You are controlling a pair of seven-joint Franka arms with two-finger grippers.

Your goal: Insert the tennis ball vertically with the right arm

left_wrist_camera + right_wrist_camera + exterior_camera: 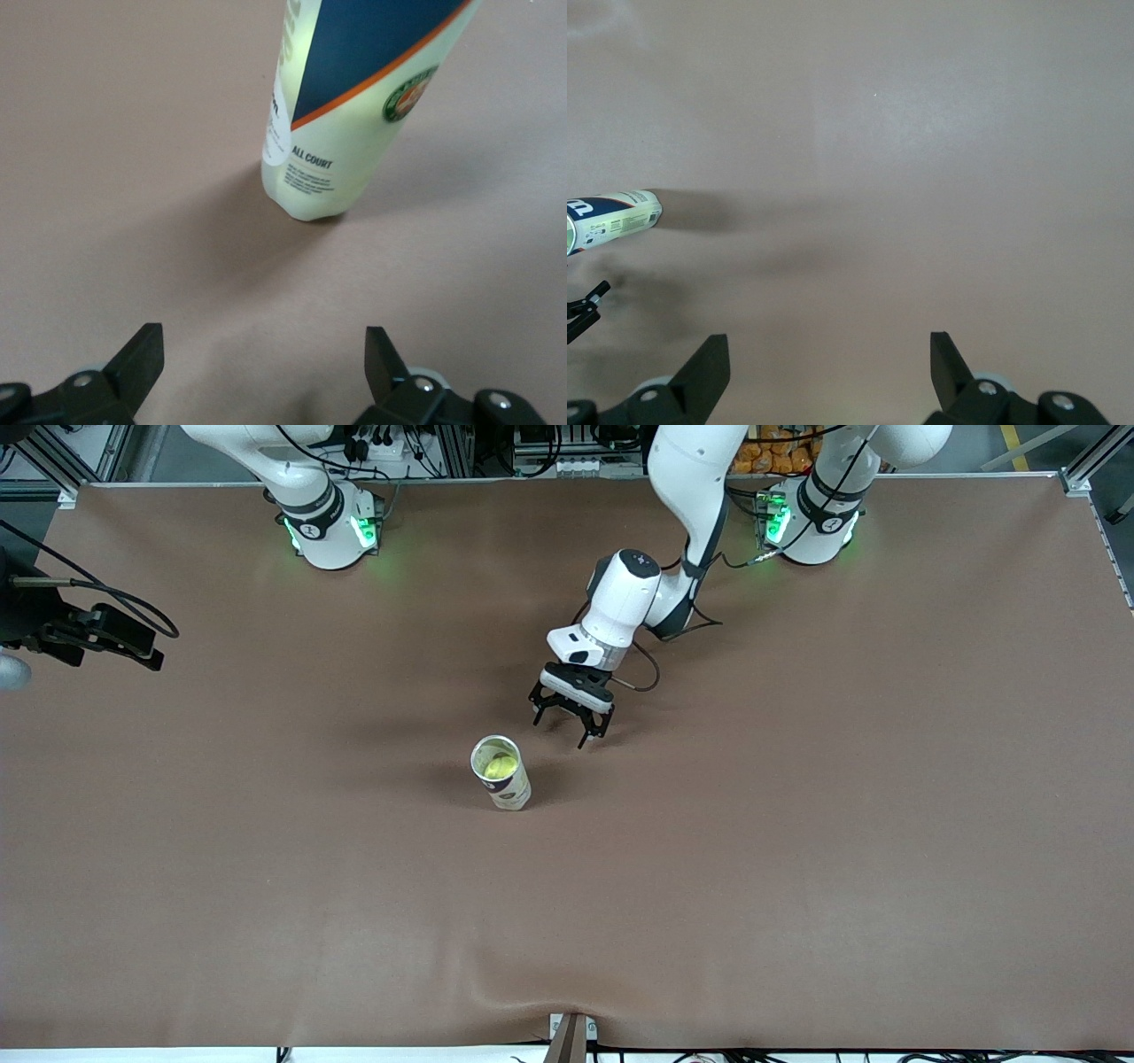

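Nearest the front camera stands a clear plastic tennis-ball tube with a blue, orange and white label [502, 773], upright on the brown table cover [797, 868] about midway between the two arms' ends. Its mouth is open, and a yellow-green tennis ball [500, 764] sits inside, low in the tube as far as the front view lets one judge.

Just beside the tube, toward the left arm's end of the table, the left arm's black two-finger gripper [571, 716] hangs close over the cover, fingers spread apart and holding nothing. Its wrist view shows the tube's base [310, 190] resting on the cover, apart from both fingertips [142, 354].

At the right arm's end, the right arm's black gripper [106, 638] waits over the table's edge, well apart from the tube. Its wrist view shows the fingers [709, 359] parted and empty, with the tube [616, 221] far off at the picture's side
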